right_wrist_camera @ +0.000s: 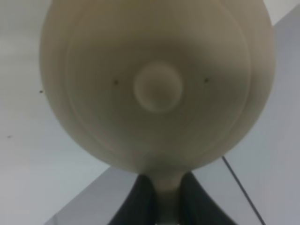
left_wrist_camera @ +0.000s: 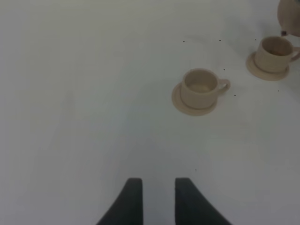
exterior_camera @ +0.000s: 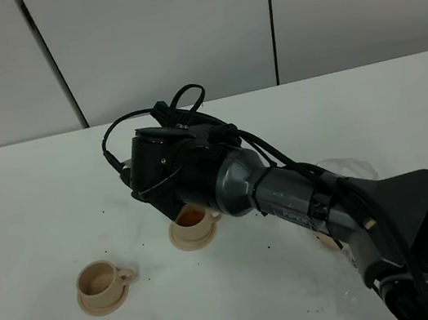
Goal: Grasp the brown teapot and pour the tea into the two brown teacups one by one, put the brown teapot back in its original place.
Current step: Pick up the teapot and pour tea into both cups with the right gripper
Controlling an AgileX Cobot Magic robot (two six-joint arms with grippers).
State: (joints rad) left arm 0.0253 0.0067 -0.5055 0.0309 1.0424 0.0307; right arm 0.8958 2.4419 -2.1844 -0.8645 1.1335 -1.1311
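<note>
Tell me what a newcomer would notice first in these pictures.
The big dark right arm reaches across the white table to the middle. Its gripper is shut on the brown teapot, which fills the right wrist view. Beneath the arm's wrist one teacup holds orange-brown tea, while the other teacup, to its left in the high view, looks empty.

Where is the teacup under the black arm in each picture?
Exterior high: teacup, mid-picture, beneath the black arm.
Left wrist: teacup, beside the teapot.
Right wrist: not in it; teapot fills it.
Shared landmark: the second teacup, in both.
</note>
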